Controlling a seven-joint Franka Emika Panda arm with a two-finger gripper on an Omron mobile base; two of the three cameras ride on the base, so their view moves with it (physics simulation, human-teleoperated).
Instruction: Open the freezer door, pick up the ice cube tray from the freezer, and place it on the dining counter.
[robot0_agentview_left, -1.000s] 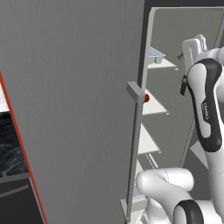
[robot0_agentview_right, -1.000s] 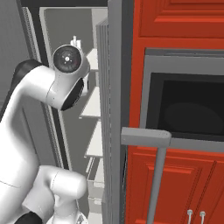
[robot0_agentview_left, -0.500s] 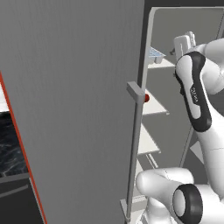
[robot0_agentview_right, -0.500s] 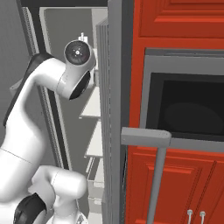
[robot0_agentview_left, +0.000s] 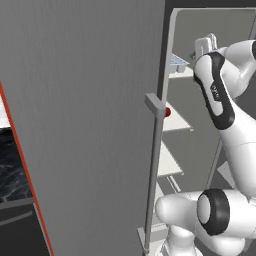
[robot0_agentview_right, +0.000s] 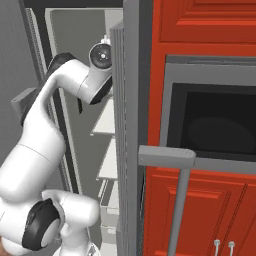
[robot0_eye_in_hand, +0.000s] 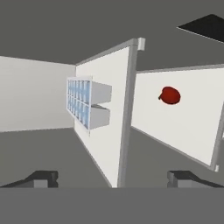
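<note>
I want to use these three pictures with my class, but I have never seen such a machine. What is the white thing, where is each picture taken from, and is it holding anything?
The white thing is a robot arm in a computer-drawn kitchen. Two cameras ride on its base, behind it: one looks from its left, one from its right. The left one shows a closed door beside the open freezer, with its long bar handle, and the arm reaching into the freezer. The right one shows the same arm beside red cabinets and a dark oven.

The third camera sits on the hand and is rolled sideways, so the white shelves look upright. On one lies the pale blue ice cube tray; on another, a small red item, too small to name. The gripper is open and holds nothing.
</note>
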